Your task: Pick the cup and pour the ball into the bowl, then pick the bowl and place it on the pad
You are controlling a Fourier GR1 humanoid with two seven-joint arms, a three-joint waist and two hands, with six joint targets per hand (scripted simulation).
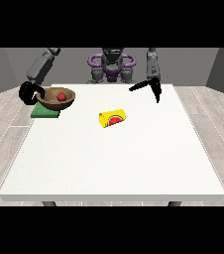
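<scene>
A brown bowl [56, 98] holds a red ball [61, 96] and sits over the right part of the green pad [44, 113] at the table's far left. The hand at the view's left [28, 93] is at the bowl's left rim with its fingers curled round it. A yellow cup [113, 118] with a watermelon picture lies on its side near the table's middle. The hand at the view's right [152, 87] hangs above the far right of the table with straight fingers and holds nothing.
The white table [114, 163] stretches wide towards the camera. Its left edge runs close beside the pad.
</scene>
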